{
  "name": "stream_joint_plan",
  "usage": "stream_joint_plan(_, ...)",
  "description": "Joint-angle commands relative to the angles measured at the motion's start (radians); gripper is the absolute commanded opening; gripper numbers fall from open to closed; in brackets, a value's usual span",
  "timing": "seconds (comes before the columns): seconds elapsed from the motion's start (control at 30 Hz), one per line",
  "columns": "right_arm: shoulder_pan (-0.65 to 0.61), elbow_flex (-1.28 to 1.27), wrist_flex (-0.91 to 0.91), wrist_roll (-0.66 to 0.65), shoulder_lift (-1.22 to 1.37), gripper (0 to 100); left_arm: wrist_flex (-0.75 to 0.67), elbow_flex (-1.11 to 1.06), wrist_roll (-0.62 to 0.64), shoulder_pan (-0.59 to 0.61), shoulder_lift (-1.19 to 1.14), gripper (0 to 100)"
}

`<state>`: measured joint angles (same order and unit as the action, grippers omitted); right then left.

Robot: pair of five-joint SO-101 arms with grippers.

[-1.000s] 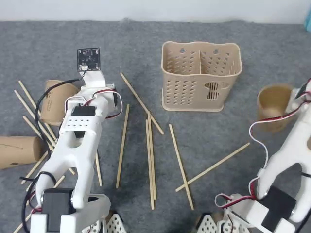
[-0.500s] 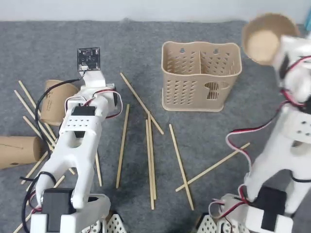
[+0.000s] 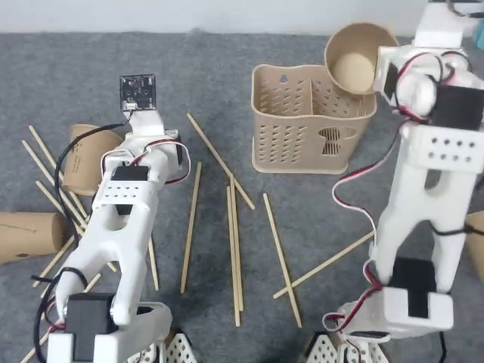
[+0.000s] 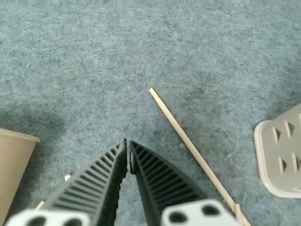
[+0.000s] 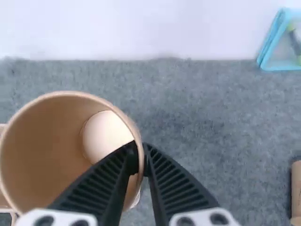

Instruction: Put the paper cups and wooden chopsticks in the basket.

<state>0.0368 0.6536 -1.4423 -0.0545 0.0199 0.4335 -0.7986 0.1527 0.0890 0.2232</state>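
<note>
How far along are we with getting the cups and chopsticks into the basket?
Done: nothing shows inside the basket yet. In hand: the right hand is shut on a paper cup by its rim, above the basket's right end. Left: two cups lying at the left, another at the right edge and the chopsticks scattered on the carpet; the left hand is shut, empty.

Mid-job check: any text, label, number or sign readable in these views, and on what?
No readable text anywhere.
paper cup in the right tool: plain, no print showing.
basket: holes only, no label.
black board on the left arm: marks too small to read.
blue object at the carpet's far edge: too blurred to read.
</note>
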Motion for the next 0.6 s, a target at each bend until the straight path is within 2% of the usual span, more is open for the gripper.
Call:
stream_joint_plan(0.0, -0.015, 0.052, -0.024, 0.012, 0.007, 0.8, -0.037, 0.007, -0.011, -0.008, 0.005, 1)
stream_joint_plan(0.23, -0.044, 0.048, -0.033, 0.014, 0.013, 0.8, -0.058, -0.005, -0.064, -0.009, 0.003, 1)
stream_joint_plan(0.57, -0.056, 0.049, -0.107, 0.041, 0.012, 0.8, -0.058, -0.008, -0.066, -0.009, 0.005, 1)
